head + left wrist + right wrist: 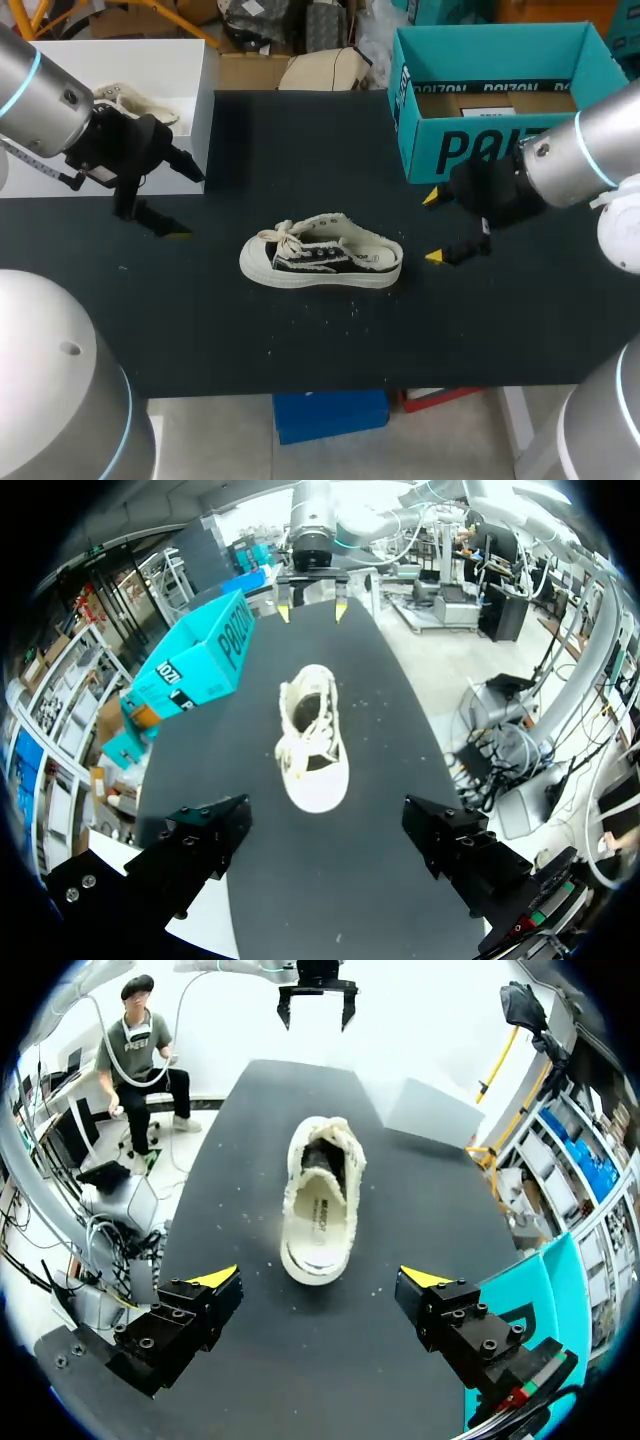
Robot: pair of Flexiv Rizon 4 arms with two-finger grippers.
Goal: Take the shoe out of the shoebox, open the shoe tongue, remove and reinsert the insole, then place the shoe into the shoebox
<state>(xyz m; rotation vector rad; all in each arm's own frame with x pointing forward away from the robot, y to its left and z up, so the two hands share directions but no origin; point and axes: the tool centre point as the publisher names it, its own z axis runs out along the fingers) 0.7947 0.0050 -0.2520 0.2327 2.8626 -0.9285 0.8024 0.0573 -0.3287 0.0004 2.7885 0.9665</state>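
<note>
The shoe (320,255) rests on its sole at the middle of the black table (300,140), outside the teal shoebox (470,150), which stands open at the far right just behind the right gripper (432,227). The left gripper (185,200) is spread wide and holds nothing; the shoe's toe points toward it, ahead of the fingers and well apart from them. The right gripper is likewise spread wide and empty, with the shoe's heel directly ahead, near its yellow tips but not touching them.
</note>
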